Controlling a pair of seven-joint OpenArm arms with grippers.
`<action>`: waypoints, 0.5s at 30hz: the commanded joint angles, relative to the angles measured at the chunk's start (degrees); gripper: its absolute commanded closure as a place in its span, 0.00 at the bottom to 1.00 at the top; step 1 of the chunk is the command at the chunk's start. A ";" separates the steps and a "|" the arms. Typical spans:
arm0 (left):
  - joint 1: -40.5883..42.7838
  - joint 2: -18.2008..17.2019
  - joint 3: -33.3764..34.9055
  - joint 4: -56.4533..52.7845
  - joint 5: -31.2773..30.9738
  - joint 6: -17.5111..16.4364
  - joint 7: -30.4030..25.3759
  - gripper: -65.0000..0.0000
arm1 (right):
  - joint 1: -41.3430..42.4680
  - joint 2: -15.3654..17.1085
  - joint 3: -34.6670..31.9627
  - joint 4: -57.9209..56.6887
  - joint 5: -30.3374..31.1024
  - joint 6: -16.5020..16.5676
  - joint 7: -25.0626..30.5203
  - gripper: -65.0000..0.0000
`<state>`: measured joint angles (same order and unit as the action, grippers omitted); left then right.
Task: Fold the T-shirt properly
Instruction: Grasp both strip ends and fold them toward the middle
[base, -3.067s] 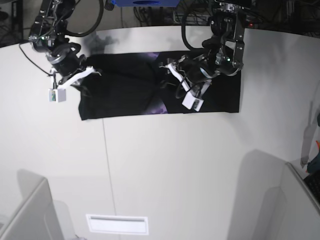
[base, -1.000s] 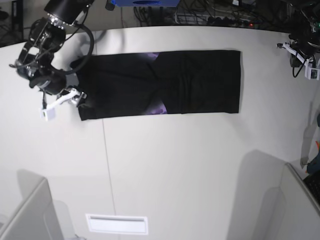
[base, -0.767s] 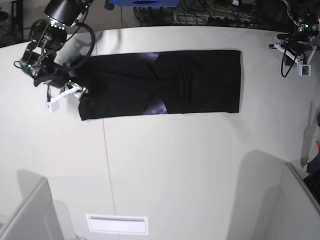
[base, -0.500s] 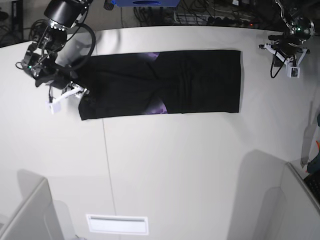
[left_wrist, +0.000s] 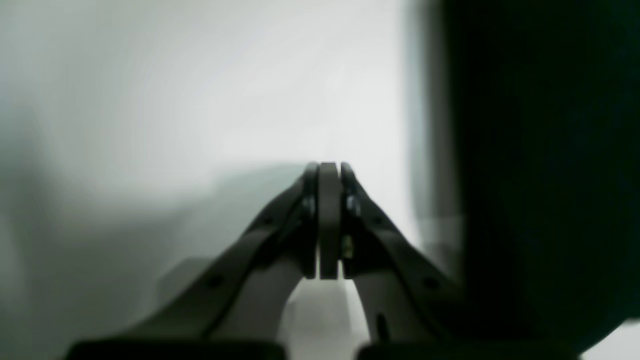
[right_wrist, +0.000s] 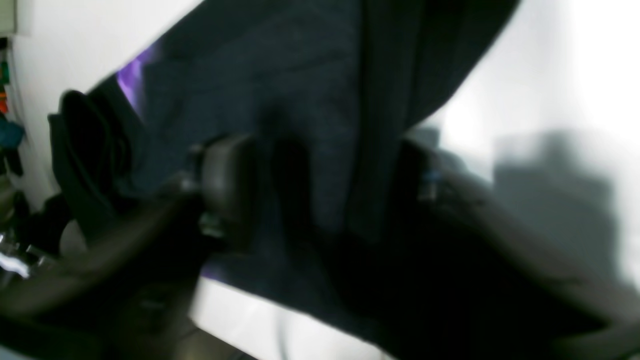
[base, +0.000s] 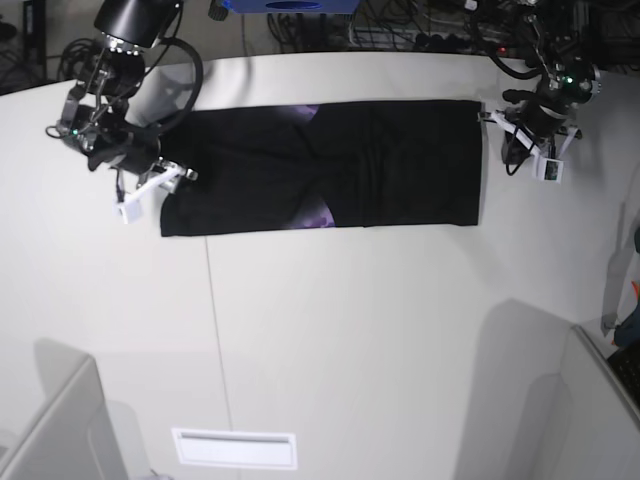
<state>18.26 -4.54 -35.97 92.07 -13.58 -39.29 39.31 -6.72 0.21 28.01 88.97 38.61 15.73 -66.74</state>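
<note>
Base view shows a pale bench (base: 330, 340) with the shirt (base: 320, 168) spread as a long black band across its far side, a little purple print peeking out near the middle. It looks already folded lengthwise, so the step in hand is likely to bring one short end over the other. To do that well, each arm should pinch every layer at an end corner, lift just clear of the bench, and carry both corners across together so the edges meet squarely. The right arm's jaws (base: 172, 180) sit about midway along the band's short edge on the picture's left; in the right wrist view the jaws (right_wrist: 320, 185) stand apart with dark cloth lying between them, not yet closed on it, though the picture is blurred. The left arm's jaws (base: 496, 127) hang just off the opposite short edge; the left wrist view shows them (left_wrist: 328, 172) pressed together on nothing, over bare bench, with the shirt's edge just beside them.
</note>
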 joint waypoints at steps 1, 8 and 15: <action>-0.20 0.01 0.49 -0.42 1.06 -0.71 2.49 1.00 | -0.18 0.19 -0.19 0.13 -0.85 -0.21 -1.35 0.70; -2.83 0.62 9.90 -2.97 1.50 2.32 2.49 1.00 | 0.26 0.45 -0.36 1.36 -1.12 -0.47 2.87 1.00; -6.00 0.80 17.72 -2.97 0.97 7.42 2.58 1.00 | 0.26 1.15 -0.45 10.42 -1.12 -0.47 -0.03 1.00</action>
<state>11.75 -3.79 -18.35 89.32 -14.00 -31.64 38.76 -7.31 0.93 27.51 98.43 35.92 15.03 -67.75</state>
